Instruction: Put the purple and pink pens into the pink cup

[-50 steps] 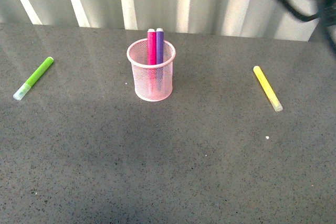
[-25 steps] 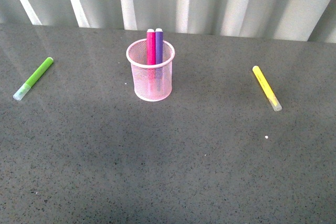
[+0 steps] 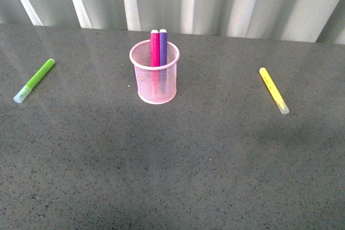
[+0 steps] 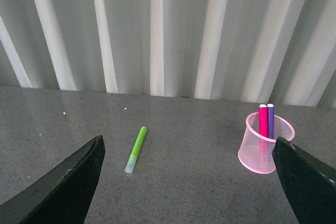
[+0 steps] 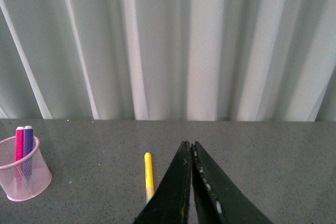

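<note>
The pink cup [image 3: 154, 79] stands upright on the table and is made of wire mesh. The pink pen [image 3: 154, 47] and the purple pen [image 3: 163, 47] stand inside it, side by side, touching. Their tops stick out above the rim.

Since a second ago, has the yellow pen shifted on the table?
No. The yellow pen lies at the same angle, equally far right of the pink cup.
</note>
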